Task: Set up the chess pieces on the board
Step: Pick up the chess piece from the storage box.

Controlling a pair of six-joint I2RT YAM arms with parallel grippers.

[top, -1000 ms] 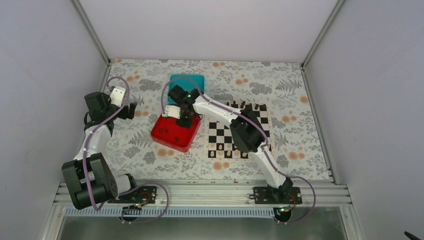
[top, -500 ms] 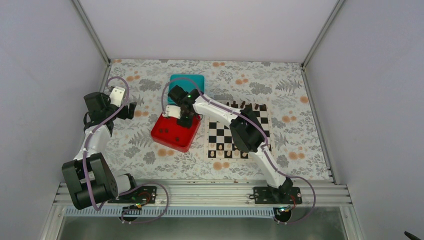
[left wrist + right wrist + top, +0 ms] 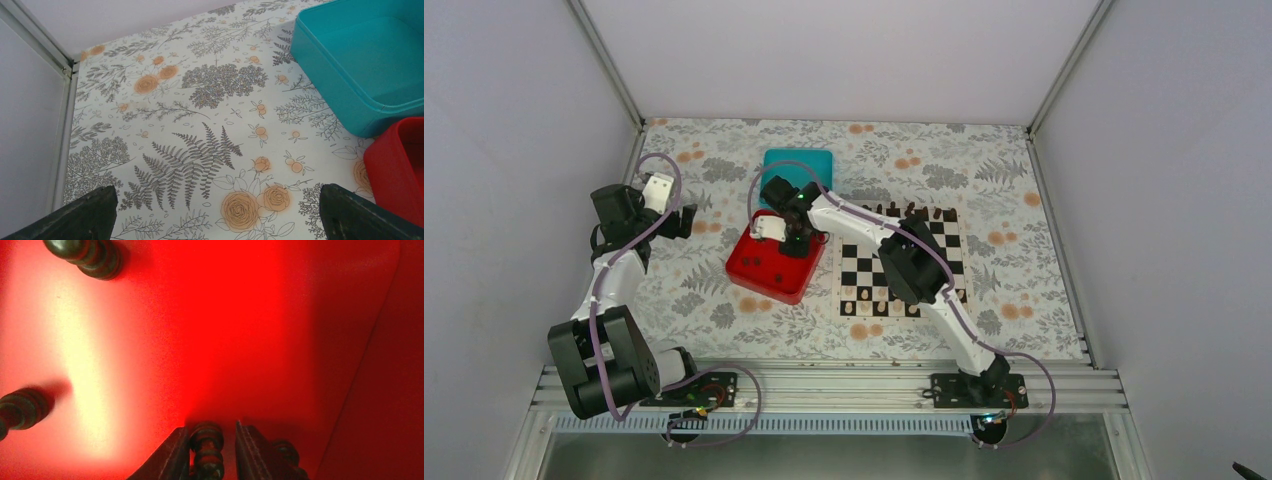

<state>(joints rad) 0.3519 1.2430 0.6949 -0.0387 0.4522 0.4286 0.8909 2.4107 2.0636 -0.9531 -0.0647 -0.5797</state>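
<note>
right wrist: hand (image 3: pixel 211 434) straddles chess piece (image 3: pixel 206 442)

On the counter (image 3: pixel 724 305) the tray (image 3: pixel 764 290) lies just left of the board (image 3: pixel 902 262), and the box (image 3: pixel 806 160) stands behind the tray. Several chess pieces (image 3: pixel 85 255) lie in the tray, one between the jaws of the right gripper (image 3: pixel 209 429); others stand along the far edge of the board

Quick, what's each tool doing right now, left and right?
Left tool: open, holding nothing.
Right tool: open, straddling a dark chess piece in the red tray, not clamped.
</note>
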